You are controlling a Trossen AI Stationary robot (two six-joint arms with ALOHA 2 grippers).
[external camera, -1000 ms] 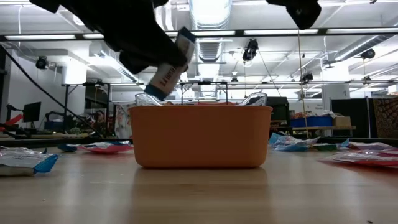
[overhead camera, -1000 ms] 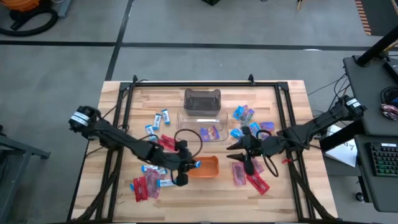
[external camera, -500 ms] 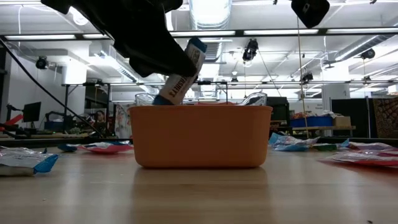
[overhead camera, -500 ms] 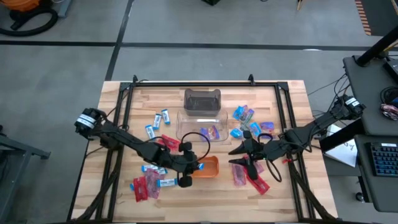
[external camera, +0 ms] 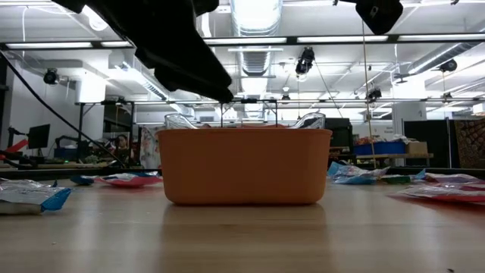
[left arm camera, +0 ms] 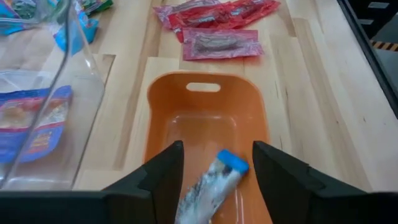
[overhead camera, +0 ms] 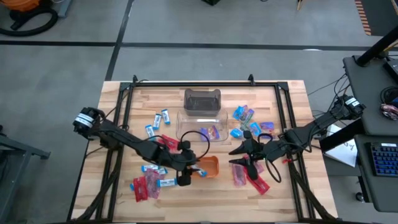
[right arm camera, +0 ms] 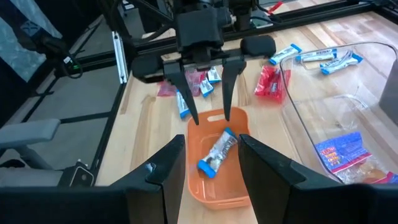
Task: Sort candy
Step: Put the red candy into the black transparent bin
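Presently, item one: small orange tray [overhead camera: 208, 166], sitting near table centre, toward six o'clock of the clear plastic bin [overhead camera: 200, 124]. Item two: one blue-and-white bar [left arm camera: 211, 183] lying loose on the tray floor, released, touching neither finger. Item three: left gripper [overhead camera: 188, 170], poised over the tray's nine o'clock rim, jaws partly open and empty; the right wrist view shows its two fingers [right arm camera: 187, 98] pointing down on either side of the bar. Item four: right gripper [overhead camera: 247, 154], at three o'clock of the tray, above the red packets [overhead camera: 249, 177]; jaws parted and apparently empty, though the overhead view is too coarse to be sure. Item five: remaining candy [overhead camera: 150, 185] scattered at seven o'clock and, in blue wrappers, at one o'clock [overhead camera: 244, 114]; a purple-and-blue packet [overhead camera: 212, 132] already lies in the clear bin. Hazards: the left fingers stand close to the tray rim, so a sideways withdrawal could likely catch the wall and drag or tip the light tray; a low pass might also nudge the bar back out.
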